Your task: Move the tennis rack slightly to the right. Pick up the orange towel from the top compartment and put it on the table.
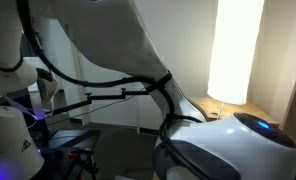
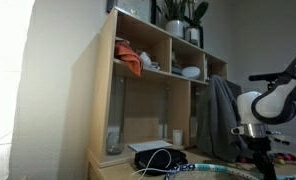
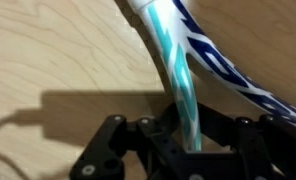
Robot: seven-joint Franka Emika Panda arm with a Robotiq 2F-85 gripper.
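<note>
Two task items, one in hand: tennis rack gripped, orange towel shelved

**Item 1: tennis rack point(image 3: 166, 45).** The frame is white with teal and dark blue markings, seen close in the wrist view. It lies low over the desk point(image 3: 58, 50) and runs from the top of that view down into the end effector. Whether it rests on the pale wood or hangs just above it cannot be told. The hold is on a slim section of the frame, probably because that part fits between the fingers. Such a hold would let the whole racket be drawn sideways without much lift.

**Item 2: end effector point(image 3: 188, 132).** It is black and two-fingered, and enters from the bottom of the wrist view. The jaws are drawn nearly together, with one finger on either side of the teal strip, clamped on the racket frame. Nothing else is held. Its shadow falls to the left on the wood.

**Item 3: orange towel point(image 2: 128, 60).** It is rust-coloured and bunched, and sits in the top left compartment of the wooden shelf unit point(image 2: 103, 100), near the front. It is untouched and well apart from the arm point(image 2: 273, 98), which stands low at the far side of the unit.

**Item 4: desk.** The surface is light wood. In an exterior view it carries a black object with cables point(image 2: 158, 158) at the foot of the shelf unit.

**Status, as judged.** The racket shift is the step in hand. The towel pick has not yet begun, so the compartment keeps its cloth.
</note>
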